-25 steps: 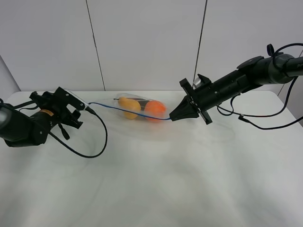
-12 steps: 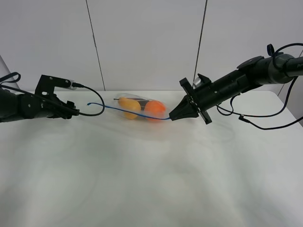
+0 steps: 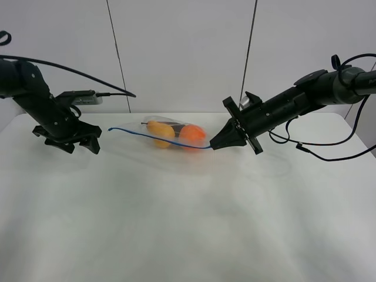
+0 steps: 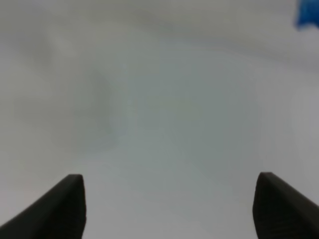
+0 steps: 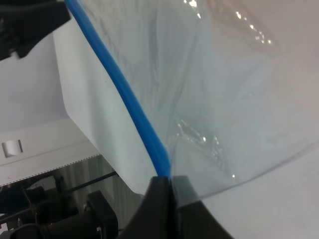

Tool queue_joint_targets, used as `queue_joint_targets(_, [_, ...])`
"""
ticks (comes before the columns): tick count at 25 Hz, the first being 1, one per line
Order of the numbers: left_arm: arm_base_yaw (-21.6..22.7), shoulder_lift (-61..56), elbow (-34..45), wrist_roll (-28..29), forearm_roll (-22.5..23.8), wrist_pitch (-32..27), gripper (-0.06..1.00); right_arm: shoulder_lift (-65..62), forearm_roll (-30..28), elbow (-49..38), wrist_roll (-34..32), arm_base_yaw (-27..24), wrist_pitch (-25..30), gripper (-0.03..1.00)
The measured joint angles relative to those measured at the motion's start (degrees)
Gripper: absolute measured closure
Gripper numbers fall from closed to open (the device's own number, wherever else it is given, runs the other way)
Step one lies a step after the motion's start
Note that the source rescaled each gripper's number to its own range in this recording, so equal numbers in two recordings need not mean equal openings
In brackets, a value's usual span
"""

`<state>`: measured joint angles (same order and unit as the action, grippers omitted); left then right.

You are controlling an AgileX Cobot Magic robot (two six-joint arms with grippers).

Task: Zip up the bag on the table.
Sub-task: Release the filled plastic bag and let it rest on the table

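Bench [image 3: 188, 223]: white, matte. It carries the bag toward the far side, between the two arms.
Bag [image 3: 174, 124]: clear crinkly plastic, lying on its side on the bench, nearer the right arm than the left.
Contents: a yellow fruit [image 3: 160, 131] and an orange fruit [image 3: 192, 136], side by side, seen through the film.
Zip strip [image 3: 134, 134]: thin blue line along the near edge of the bag. Its free end points toward the left arm and is apart from it.
Right end effector [image 3: 214, 145]: pinched tight on the strip at the bag's right corner. The wrist view shows the blue strip [image 5: 124, 94] running straight into the closed tips, with clear film bunched beside them.
Left end effector [image 3: 78, 145]: spread wide, nothing between the fingertips [image 4: 75, 199]. It faces down at bare bench, left of the strip's free end and clear of the bag. Cannot tell whether it touches the bench.
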<state>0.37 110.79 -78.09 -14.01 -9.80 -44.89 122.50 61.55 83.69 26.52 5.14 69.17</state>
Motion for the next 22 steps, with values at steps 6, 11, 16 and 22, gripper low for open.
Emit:
queue_joint_targets(6, [0.0,-0.3,-6.3,4.2,0.8,-11.4,0.00,0.0,0.0,0.0,0.0,0.0,0.0,0.97])
queue_joint_targets(11, [0.0,-0.5,-7.1,7.5,3.4,-22.5,-0.05,0.0,0.0,0.0,0.0,0.0,0.0,0.97])
queue_joint_targets(16, [0.0,-5.2,-5.8,9.2,4.4,-24.1,-0.05,0.0,0.0,0.0,0.1,0.0,0.0,0.97])
queue_joint_targets(22, [0.0,-18.2,3.8,9.5,4.4,-24.1,-0.05,0.0,0.0,0.0,0.1,0.0,0.0,0.97])
